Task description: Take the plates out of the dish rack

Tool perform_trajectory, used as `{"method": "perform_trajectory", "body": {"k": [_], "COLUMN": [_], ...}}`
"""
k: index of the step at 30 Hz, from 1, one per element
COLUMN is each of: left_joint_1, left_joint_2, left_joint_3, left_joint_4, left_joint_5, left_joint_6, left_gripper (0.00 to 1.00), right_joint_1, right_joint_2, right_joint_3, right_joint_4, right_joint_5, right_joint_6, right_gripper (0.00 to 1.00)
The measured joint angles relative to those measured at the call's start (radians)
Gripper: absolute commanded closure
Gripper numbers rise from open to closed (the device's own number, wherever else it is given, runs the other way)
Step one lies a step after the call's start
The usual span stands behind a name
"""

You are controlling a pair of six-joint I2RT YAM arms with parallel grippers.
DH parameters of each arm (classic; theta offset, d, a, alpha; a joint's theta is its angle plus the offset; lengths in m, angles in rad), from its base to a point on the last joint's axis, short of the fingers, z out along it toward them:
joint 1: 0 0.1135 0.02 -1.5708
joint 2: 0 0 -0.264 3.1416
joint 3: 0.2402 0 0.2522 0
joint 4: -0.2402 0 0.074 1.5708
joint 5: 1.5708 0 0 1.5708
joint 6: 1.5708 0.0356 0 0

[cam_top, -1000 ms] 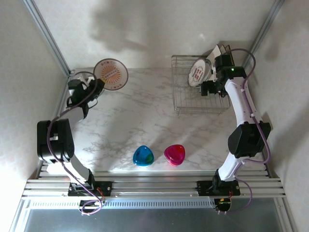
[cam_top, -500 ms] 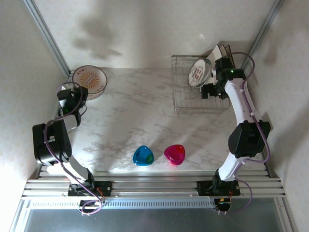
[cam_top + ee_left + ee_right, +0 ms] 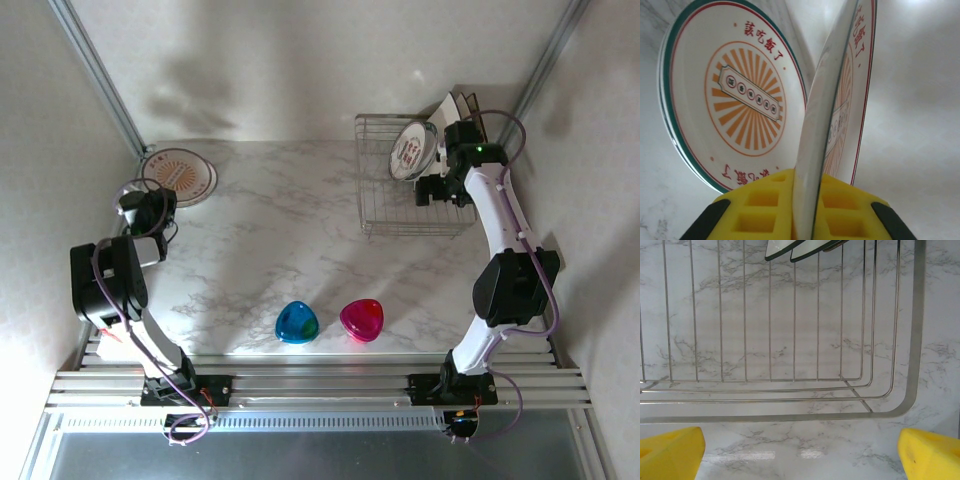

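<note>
**A:** Left gripper [image 3: 807,200] is clamped on the edge of a plate [image 3: 816,140], yellow pads [image 3: 760,205] either side.

**B:** And it's come down! A second ago that plate was up high, face to the overhead camera. Now it sits low at the far-left corner of the table [image 3: 290,230], just above a second plate [image 3: 735,95].

**A:** Both white, orange sunburst, red characters. Red rim on the held one, green on the other.

**B:** Right gripper [image 3: 800,455] is spread wide, much where it was, over a corner of the dish rack [image 3: 910,365]. More plates [image 3: 412,150] stand on edge in it.
</note>
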Motion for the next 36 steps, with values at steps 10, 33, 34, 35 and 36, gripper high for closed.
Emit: {"method": "perform_trajectory", "body": {"k": [10,33,34,35,36], "left_joint_1": [0.000,0.001,0.001,0.001,0.001], "left_joint_2": [0.090,0.227,0.232,0.236,0.241], "left_joint_3": [0.059,0.162,0.166,0.169,0.174], "left_joint_4": [-0.021,-0.037,-0.037,-0.037,-0.039], "left_joint_5": [-0.002,-0.002,-0.002,-0.002,-0.002], "left_joint_6": [0.002,0.002,0.002,0.002,0.001], "left_gripper": [1.00,1.00,1.00,1.00,1.00], "right_joint_1": [0.000,0.000,0.000,0.000,0.000], "right_joint_2": [0.000,0.000,0.000,0.000,0.000], "right_joint_3": [-0.012,-0.013,-0.013,-0.013,-0.011], "right_joint_4": [0.002,0.003,0.003,0.003,0.003], "right_joint_5": [-0.007,-0.010,-0.010,-0.010,-0.010], "right_joint_6": [0.000,0.000,0.000,0.000,0.000], "right_gripper": [0.01,0.01,0.01,0.01,0.01]}}
